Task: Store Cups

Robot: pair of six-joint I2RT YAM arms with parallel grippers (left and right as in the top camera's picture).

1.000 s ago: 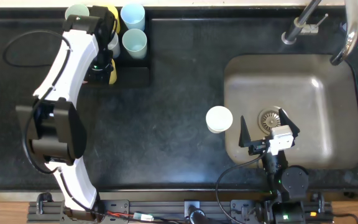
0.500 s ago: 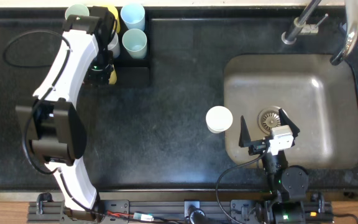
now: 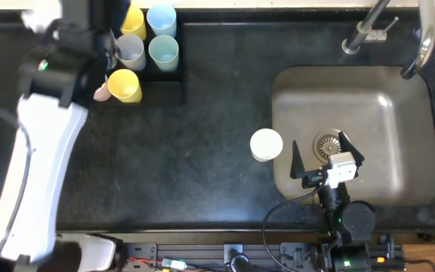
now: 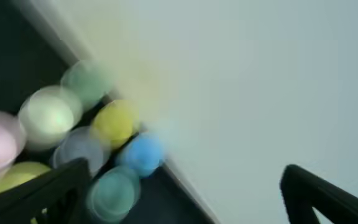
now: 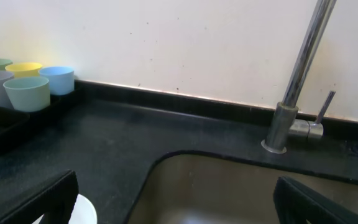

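A black tray at the counter's back left holds several cups: yellow, blue, grey, teal, a second yellow one and a pink one. My left arm is raised high over the tray. Its gripper is open and empty, with the cups blurred far beneath. A white cup stands upright on the counter by the sink's left rim. My right gripper hangs open and empty over the sink, near that white cup.
The steel sink takes up the right side, with its drain under the right gripper. A faucet rises behind it. Dark counter lies bare between the tray and the sink.
My left arm has risen sharply from the tray and swung left, uncovering the grey, yellow and pink cups. The right arm and white cup are unmoved.
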